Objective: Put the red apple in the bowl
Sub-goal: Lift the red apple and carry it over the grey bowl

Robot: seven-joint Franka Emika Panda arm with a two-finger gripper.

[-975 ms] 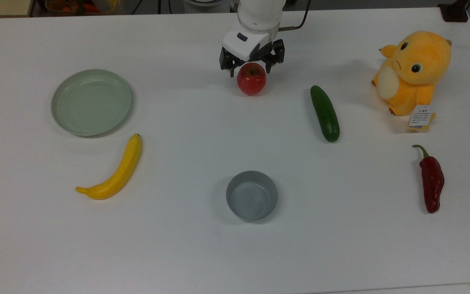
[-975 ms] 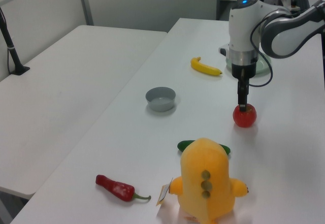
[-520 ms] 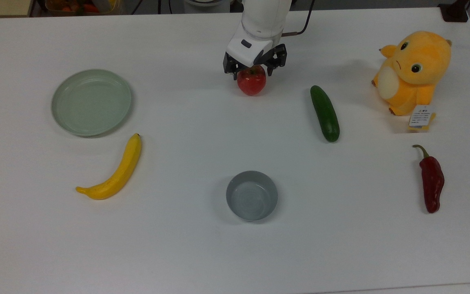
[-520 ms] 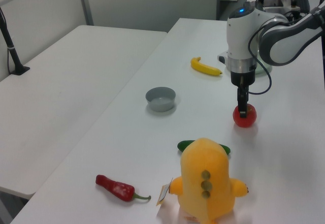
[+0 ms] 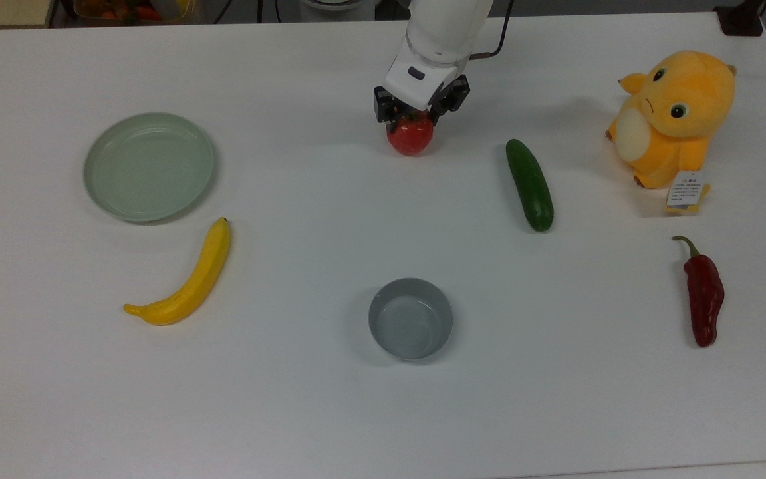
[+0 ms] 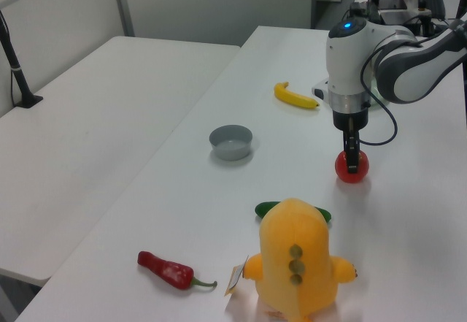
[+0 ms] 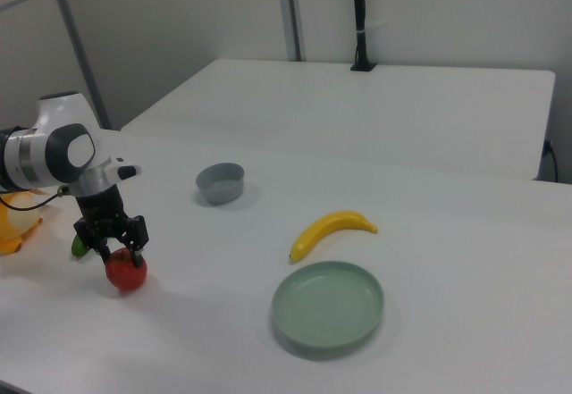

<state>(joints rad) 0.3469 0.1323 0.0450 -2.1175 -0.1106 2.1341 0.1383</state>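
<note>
The red apple [image 5: 411,138] rests on the white table at the back middle of the top view, also seen as the apple [image 6: 352,170] and the apple [image 7: 126,274]. My gripper [image 5: 412,120] has come down over its top, closed on it, with a finger on each side of the fruit; the right view shows the gripper [image 7: 117,252] astride it. The upper part of the apple is hidden by the hand. The grey bowl [image 5: 410,320] stands empty near the front middle of the top view, well apart from the apple; it also appears as the bowl [image 6: 231,142] and the bowl [image 7: 220,182].
A pale green plate [image 5: 149,166] and a banana [image 5: 187,279] lie on the top view's left. A cucumber [image 5: 529,185], a yellow plush toy [image 5: 674,116] and a dark red chili pepper [image 5: 703,296] are on the top view's right. Bare table lies between apple and bowl.
The gripper has dropped lower, from just behind and above the apple to down around its top. The apple and everything else on the table have stayed put.
</note>
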